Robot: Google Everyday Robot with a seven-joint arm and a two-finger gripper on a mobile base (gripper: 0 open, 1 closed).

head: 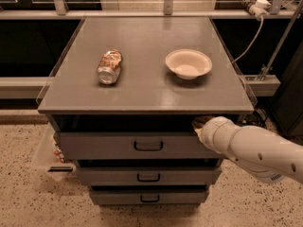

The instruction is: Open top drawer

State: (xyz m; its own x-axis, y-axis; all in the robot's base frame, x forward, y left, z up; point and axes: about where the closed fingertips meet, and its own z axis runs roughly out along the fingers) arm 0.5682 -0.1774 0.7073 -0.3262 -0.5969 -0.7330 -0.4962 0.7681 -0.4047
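Note:
The top drawer [109,145] is the widest grey front under the cabinet top, with a small black bracket handle [148,146] at its centre. It stands out a little beyond the two drawers below, with a dark gap above its upper edge. My gripper [199,125] is at the drawer's upper right edge, reaching into that dark gap under the tabletop. The white arm [251,148] runs from it to the lower right and hides the drawer's right end.
A crushed can [109,66] lies on its side and a cream bowl [188,63] stands on the grey cabinet top [147,91]. Two narrower drawers [147,176] sit below. A clear bin [49,155] is on the floor at left. A cable and metal frame stand at right.

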